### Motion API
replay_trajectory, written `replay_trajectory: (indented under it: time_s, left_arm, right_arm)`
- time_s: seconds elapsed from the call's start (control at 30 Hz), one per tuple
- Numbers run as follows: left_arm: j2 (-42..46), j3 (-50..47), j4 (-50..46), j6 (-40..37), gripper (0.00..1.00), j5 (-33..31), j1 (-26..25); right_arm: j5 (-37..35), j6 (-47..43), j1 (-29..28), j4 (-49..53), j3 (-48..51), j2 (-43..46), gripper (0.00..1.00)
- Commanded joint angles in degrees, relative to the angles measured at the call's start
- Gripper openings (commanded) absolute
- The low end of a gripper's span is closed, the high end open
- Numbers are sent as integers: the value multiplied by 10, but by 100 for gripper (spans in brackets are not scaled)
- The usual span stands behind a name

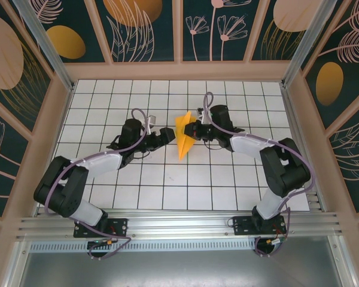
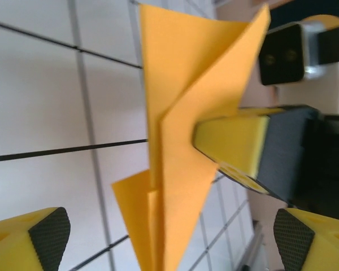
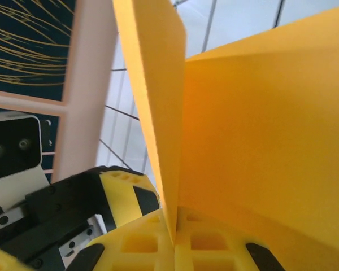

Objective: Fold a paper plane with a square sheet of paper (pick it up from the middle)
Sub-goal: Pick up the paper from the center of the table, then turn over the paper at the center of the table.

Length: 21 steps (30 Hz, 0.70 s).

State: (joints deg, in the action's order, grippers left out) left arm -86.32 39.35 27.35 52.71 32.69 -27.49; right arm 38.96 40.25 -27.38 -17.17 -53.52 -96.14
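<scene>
The square sheet of paper is folded into an orange-yellow paper plane, a pointed dart held off the tiled table at its middle. My right gripper is shut on the plane's right side. In the right wrist view the plane's folded layers run down into the right gripper, pinched between its closed yellow fingers. My left gripper stands just left of the plane. In the left wrist view the left gripper is wide open, the plane hanging between its spread fingertips without touching them.
The white grid-tiled table is fenced by a wooden frame and dark patterned wall panels on three sides. An aluminium rail carrying both arm bases runs along the near edge. The right arm's finger and wrist camera sit close ahead of my left gripper.
</scene>
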Motion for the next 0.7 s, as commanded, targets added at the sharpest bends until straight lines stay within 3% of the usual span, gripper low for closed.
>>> replay_trajectory:
  time_s: [0.0,0.47,0.67]
  left_arm:
    - [13,-20,91,39,98,55,1]
    - [-17,-61,286,146,99,107,-8]
    - [-29,-59,355,167,77,101,-10]
  right_arm:
    - [56,30,5,-50,-14,30,6]
    - [86,119,5,-118,-35,58,6]
    - [96,133,5,-118,-36,53,7]
